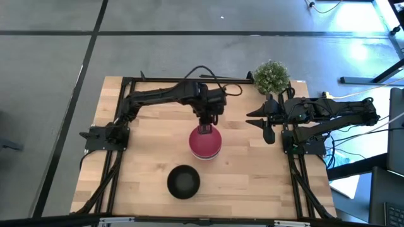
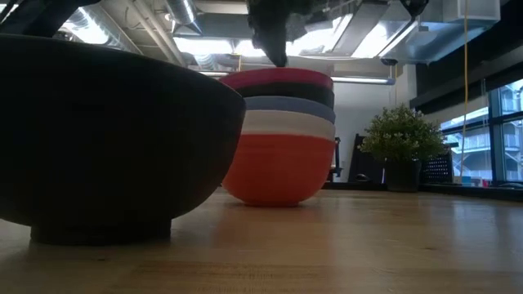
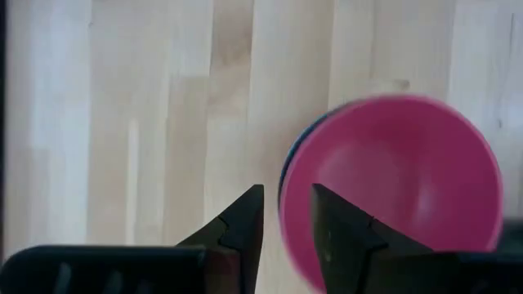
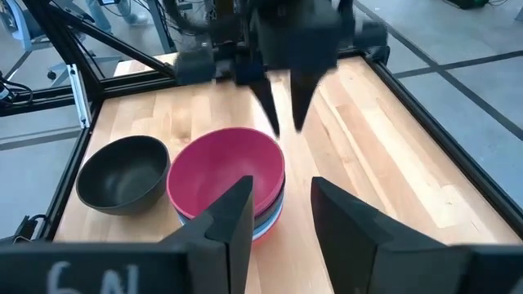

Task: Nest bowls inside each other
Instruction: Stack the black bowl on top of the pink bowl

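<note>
A: How do the jaws of the left gripper stand?

B: Slightly spread, pinching nothing, its fingertips hanging just over the 12 o'clock rim of the magenta-pink bowl.

A: Where does that bowl sit?

B: At the table's centre, topmost of a nested stack. The low view shows the layers beneath it: a black bowl, a light blue bowl, a white bowl and a red bowl at the bottom.

A: And the sixth bowl?

B: A second black bowl stands alone and upright on the wooden table, near the stack at its 7 o'clock.

A: The right gripper?

B: Its fingers are spread, holding nothing. It waits well apart from the stack at 3 o'clock, with the potted plant near it at the table's 1 o'clock corner.
</note>
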Robot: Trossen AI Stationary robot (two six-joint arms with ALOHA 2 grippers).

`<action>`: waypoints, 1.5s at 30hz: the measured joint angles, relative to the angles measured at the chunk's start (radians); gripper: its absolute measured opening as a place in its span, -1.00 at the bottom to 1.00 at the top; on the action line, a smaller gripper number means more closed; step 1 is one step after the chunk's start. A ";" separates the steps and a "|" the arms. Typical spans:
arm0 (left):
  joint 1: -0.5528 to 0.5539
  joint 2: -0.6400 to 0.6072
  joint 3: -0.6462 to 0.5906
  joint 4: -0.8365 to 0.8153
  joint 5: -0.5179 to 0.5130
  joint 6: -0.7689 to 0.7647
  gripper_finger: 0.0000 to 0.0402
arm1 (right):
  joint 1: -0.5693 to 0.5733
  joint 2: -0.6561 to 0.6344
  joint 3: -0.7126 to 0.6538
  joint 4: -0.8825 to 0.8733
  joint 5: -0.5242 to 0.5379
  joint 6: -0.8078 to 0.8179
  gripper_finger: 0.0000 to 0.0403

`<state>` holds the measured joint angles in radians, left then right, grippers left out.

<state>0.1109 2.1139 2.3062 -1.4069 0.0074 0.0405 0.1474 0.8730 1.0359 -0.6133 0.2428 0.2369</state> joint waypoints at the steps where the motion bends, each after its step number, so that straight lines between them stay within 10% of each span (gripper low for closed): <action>1: 0.001 0.000 0.021 -0.033 -0.001 -0.001 -0.53 | 0.000 0.000 0.000 -0.001 0.000 0.003 -0.38; 15: -0.143 -0.099 0.030 -0.165 0.059 -0.036 -0.52 | -0.002 0.001 0.000 -0.007 0.011 0.019 -0.38; 25: -0.263 -0.225 -0.016 -0.163 -0.078 -0.197 -0.52 | -0.005 0.002 0.000 0.003 0.026 0.044 -0.38; 31: -0.340 -0.416 -0.228 -0.053 -0.207 -0.321 -0.52 | -0.005 0.002 0.000 0.016 0.026 0.056 -0.38; 45: -0.488 -0.758 -0.965 0.527 -0.115 -0.453 -0.52 | -0.005 0.005 0.000 0.111 0.026 0.101 -0.38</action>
<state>-0.3772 1.3557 1.3408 -0.8795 -0.1077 -0.4122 0.1429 0.8783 1.0359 -0.5022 0.2687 0.3380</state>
